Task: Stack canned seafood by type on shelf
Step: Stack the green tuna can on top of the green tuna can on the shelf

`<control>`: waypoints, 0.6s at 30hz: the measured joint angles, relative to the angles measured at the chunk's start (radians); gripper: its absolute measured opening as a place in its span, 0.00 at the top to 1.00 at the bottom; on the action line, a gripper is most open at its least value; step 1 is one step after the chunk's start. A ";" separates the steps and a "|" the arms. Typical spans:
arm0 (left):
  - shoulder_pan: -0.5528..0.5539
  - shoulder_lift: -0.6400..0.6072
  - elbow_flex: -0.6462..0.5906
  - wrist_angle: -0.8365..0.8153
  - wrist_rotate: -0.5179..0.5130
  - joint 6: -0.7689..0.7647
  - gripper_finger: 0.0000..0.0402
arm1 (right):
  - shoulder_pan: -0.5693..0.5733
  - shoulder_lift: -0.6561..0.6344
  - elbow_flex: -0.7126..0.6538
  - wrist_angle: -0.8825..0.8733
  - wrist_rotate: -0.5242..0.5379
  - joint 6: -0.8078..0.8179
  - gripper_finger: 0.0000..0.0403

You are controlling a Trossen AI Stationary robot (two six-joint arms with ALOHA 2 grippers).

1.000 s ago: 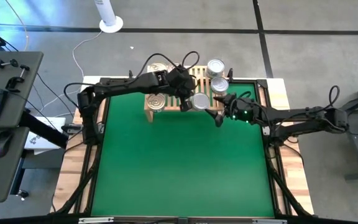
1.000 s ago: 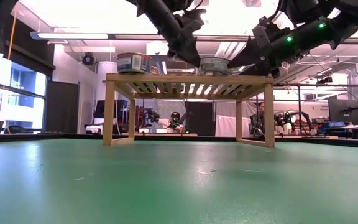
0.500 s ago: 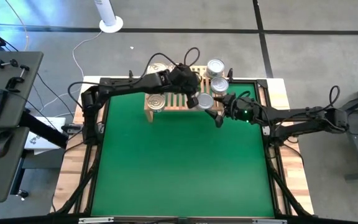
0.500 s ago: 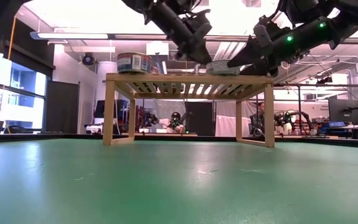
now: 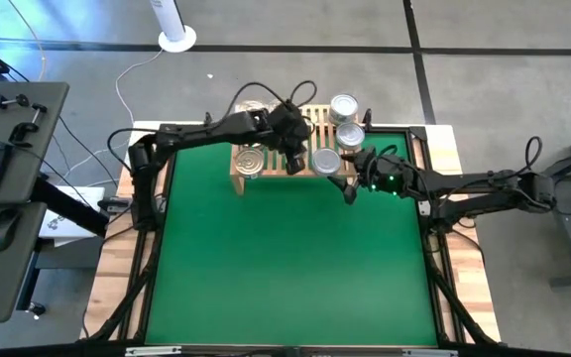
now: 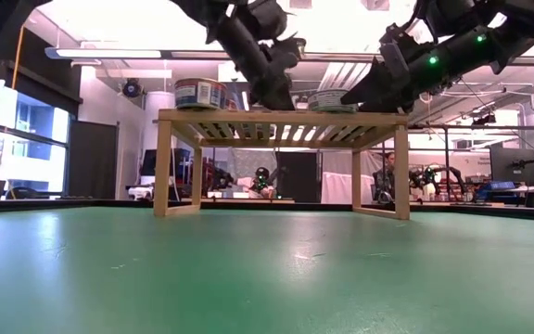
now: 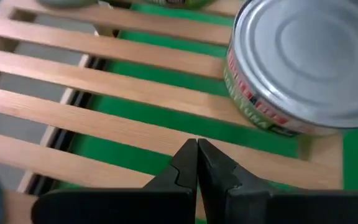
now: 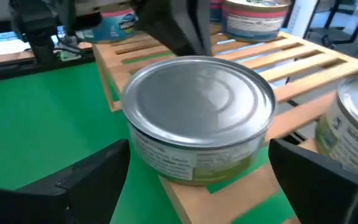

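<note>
On the counter's green mat (image 5: 285, 258), the shelf (image 5: 266, 171) sits at 12 o'clock. A gold-topped tin (image 5: 250, 162) rests at its left. The left pincer (image 5: 298, 159), clenched and empty, hovers mid-shelf. The right pincer (image 5: 348, 178) stands released around a silver tin (image 5: 325, 160) at the shelf's right.

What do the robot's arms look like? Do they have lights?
Both arms are black and jointed, with thin black cables looping along them. The right arm has small green lights glowing near its wrist. Each ends in an end effector with two dark fingers: the left end effector is closed, the right end effector open.
</note>
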 joint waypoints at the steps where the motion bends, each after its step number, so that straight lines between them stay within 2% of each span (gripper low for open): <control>1: -0.001 0.005 -0.010 0.015 0.003 0.000 1.00 | -0.001 0.001 0.000 0.003 -0.006 -0.009 0.06; 5: -0.002 0.013 -0.062 0.137 0.006 -0.002 1.00 | -0.025 0.007 0.000 0.005 -0.049 0.004 0.06; 11: -0.001 0.020 -0.068 0.225 0.046 -0.009 1.00 | -0.060 0.040 0.000 0.027 -0.098 0.020 0.05; 18: -0.003 0.033 -0.067 0.241 0.053 -0.001 1.00 | -0.061 0.056 0.000 0.065 -0.101 -0.001 0.01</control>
